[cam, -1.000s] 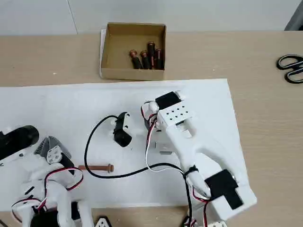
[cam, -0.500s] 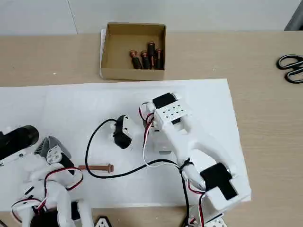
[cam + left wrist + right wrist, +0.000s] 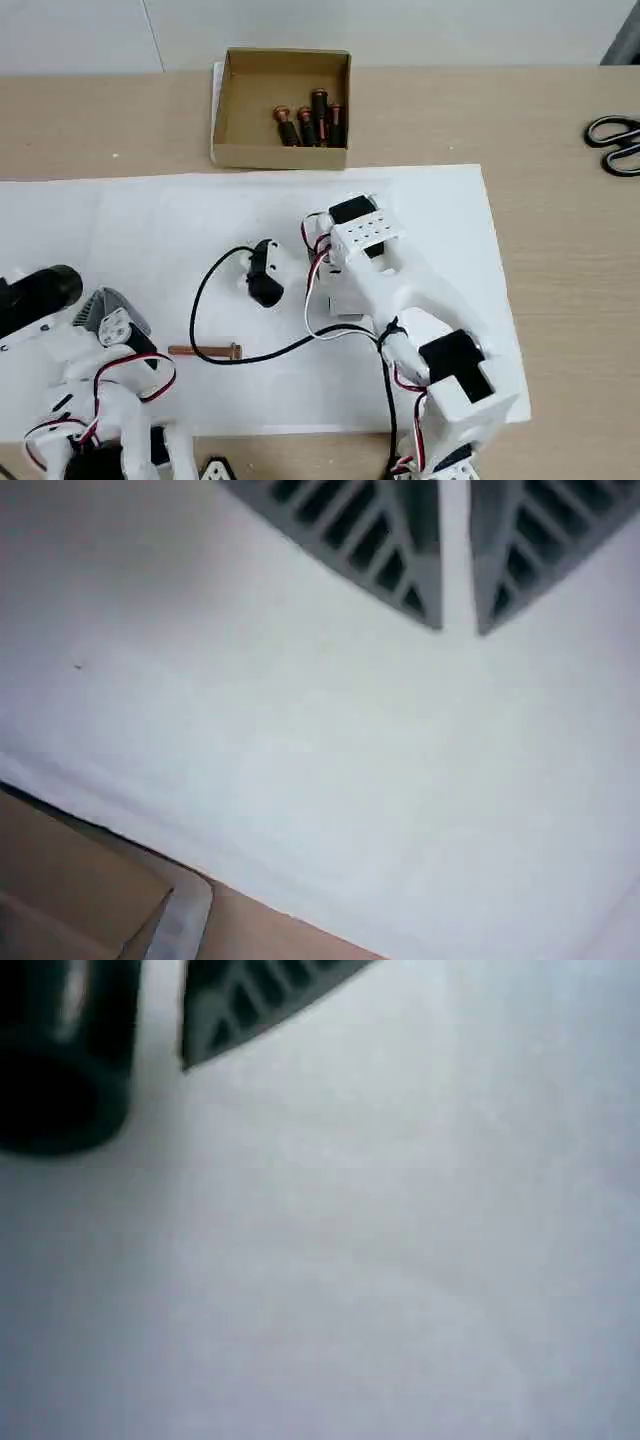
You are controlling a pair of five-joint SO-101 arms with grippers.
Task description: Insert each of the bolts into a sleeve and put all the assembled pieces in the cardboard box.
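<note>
Moved: right arm (image 3: pixel 395 285) has shifted slightly over the last second. Its elbow end sits a little nearer the box, and the tip has stayed about where it was.
Dragged along: black cable (image 3: pixel 200 290). Its loop has shifted with the arm and now runs just past the head end of the bolt.
Unmoved: bolt (image 3: pixel 205 351) lies flat on the sheet where it lay before, between my two arms and nearer the left one. It has no sleeve on it.
Right fingers: my right fingers (image 3: pixel 255 998) show as one ribbed finger low over the sheet. A black cylinder (image 3: pixel 60 1060), which I take for a sleeve, stands just beside it. I cannot tell whether they are wide, narrow or clamped on it.
Left fingers: my left gripper (image 3: pixel 460 630) hangs over bare paper. Its two pads are nearly together with a thin slit between them, and they hold nothing.
Box: cardboard box (image 3: pixel 282 157) sits beyond the sheet, well apart from both arms. Several assembled pieces (image 3: pixel 312 118) lie in it.
Meaning: I judge this to be the last pairing. The slight shift reads as lining up on the sleeve, and the loose bolt is not yet picked up.
Risk: the cable so close to the bolt could nudge it if I swing again.
</note>
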